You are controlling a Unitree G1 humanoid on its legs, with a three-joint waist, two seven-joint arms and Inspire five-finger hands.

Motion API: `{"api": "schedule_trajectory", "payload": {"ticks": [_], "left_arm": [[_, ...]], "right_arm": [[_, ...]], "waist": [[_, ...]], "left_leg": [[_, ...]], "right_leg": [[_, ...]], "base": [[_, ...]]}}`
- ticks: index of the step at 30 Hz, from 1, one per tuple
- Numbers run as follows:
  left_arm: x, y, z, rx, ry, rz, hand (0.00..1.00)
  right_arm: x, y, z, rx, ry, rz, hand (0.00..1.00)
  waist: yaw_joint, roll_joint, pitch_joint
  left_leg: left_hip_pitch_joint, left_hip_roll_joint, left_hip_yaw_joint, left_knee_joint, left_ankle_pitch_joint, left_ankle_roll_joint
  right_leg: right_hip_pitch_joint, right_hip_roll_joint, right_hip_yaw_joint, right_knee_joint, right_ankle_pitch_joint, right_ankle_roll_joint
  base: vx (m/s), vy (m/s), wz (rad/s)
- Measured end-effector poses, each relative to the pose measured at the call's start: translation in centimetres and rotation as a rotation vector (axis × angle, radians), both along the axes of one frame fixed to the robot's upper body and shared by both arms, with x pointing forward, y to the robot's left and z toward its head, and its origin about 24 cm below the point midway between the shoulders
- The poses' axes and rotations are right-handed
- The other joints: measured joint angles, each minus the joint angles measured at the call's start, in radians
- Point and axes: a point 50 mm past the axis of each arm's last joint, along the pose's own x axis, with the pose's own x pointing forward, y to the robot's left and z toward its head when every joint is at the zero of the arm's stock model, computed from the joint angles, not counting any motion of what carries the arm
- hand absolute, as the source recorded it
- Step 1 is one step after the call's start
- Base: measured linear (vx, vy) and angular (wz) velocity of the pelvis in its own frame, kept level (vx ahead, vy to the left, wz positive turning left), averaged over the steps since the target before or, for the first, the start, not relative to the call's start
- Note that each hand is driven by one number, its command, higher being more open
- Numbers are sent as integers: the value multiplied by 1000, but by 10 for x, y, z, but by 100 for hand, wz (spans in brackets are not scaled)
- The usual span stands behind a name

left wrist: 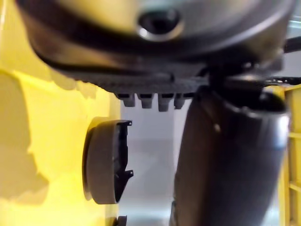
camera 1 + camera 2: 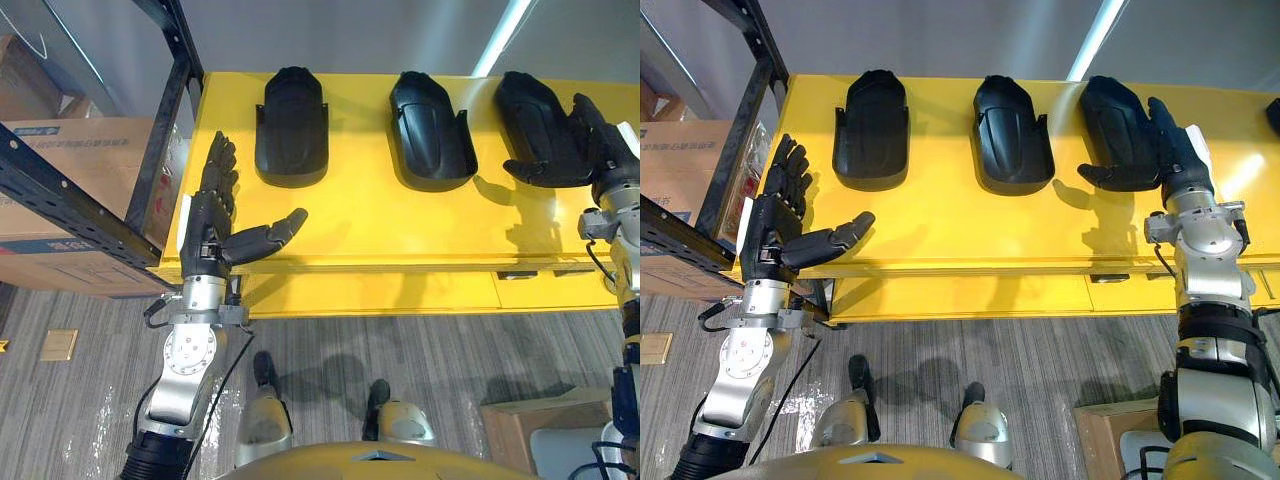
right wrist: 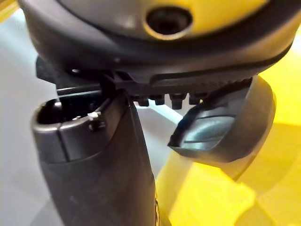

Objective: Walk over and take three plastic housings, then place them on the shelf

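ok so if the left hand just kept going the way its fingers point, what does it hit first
Probably nothing: the left hand points along the left edge of the yellow table, passing just beside the left plastic housing. Depth is unclear, so it could graze it.

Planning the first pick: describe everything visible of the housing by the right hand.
The rightmost plastic housing is black, an elongated curved shell with a tapered far end and side tabs, lying flat on the yellow table. The right hand lies along its right side, fingers straight, thumb across its near end.
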Motion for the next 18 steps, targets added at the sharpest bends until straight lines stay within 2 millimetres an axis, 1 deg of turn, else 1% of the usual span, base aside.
{"api": "schedule_trajectory", "payload": {"ticks": [2, 4, 8, 18], "left_arm": [[0, 0, 0, 0, -2, -1, 100], [2, 0, 3, 3, -14, -1, 100], [3, 3, 5, 14, -22, 7, 100], [3, 3, 6, 38, -26, -16, 100]], "right_arm": [[0, -2, 0, -16, 19, -6, 100], [-4, -12, 5, -55, 61, -23, 100], [-6, -17, 7, -58, 80, -41, 100], [-8, -22, -5, -23, 171, -25, 100]], "waist": [[5, 0, 8], [15, 0, 22], [14, -8, 30], [10, -19, 35]], "left_leg": [[-5, 0, -1, 0, -2, 0], [-12, -1, -7, 0, -3, 4], [-12, -1, -7, 0, -1, 2], [-1, 0, 9, 0, -5, 4]], "right_leg": [[-3, 0, -1, 1, 0, 0], [-9, -1, -5, 5, -2, 1], [-14, -4, -2, 17, -7, 0], [-13, -4, 11, 18, -7, 0]], "base": [[-5, -1, 2], [-4, -1, 6], [2, -2, 1], [-6, -5, -3]]}}
